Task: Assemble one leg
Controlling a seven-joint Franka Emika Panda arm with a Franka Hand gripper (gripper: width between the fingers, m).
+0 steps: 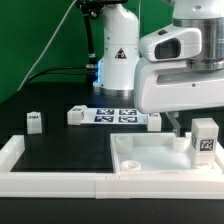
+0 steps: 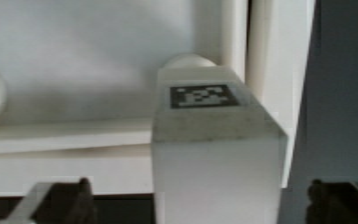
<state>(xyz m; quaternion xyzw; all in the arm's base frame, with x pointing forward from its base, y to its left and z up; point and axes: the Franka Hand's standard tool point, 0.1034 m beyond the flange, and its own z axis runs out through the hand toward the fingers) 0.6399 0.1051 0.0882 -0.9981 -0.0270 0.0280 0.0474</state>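
A white leg [image 1: 205, 140] with a marker tag stands upright at the front right corner of the white tabletop [image 1: 150, 160]. In the wrist view this leg [image 2: 211, 140] lies between my two dark fingers [image 2: 60, 200], with a gap on each side. My gripper [image 1: 180, 128] hangs low over the tabletop right beside the leg. It is open and holds nothing [image 2: 202, 208]. Three more legs lie on the black table: one at the exterior view's left [image 1: 34, 122], one beside the marker board [image 1: 75, 116] and one at the board's other end [image 1: 155, 120].
The marker board [image 1: 115, 115] lies on the table behind the tabletop. A white raised border [image 1: 50, 172] runs along the front and left of the work area. The robot's base [image 1: 118, 55] and cables stand at the back.
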